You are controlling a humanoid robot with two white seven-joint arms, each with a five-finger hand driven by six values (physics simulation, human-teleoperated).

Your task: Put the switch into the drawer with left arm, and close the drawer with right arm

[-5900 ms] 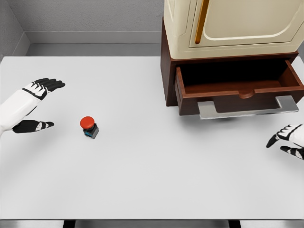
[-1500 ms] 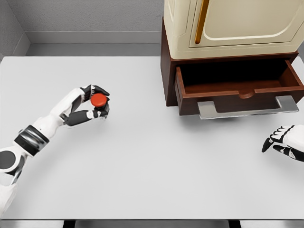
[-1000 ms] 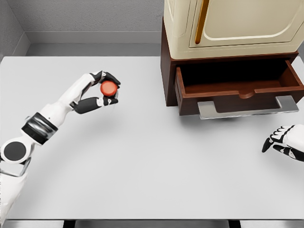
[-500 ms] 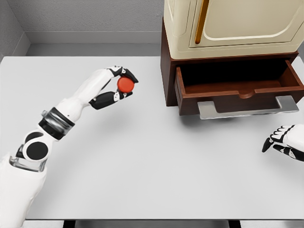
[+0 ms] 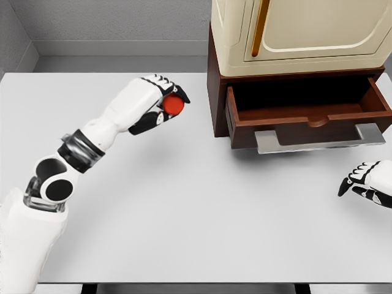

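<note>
One switch (image 5: 173,105) sits gripped in the left hand (image 5: 158,104), now nearer the one open drawer (image 5: 309,116) than before; the right hand (image 5: 366,184) rests loosely curled, holding nothing, unmoved.

left arm stretched forward, left hand (image 5: 158,103) raised with fingers curled closed, right hand (image 5: 367,184) low at right edge
</note>
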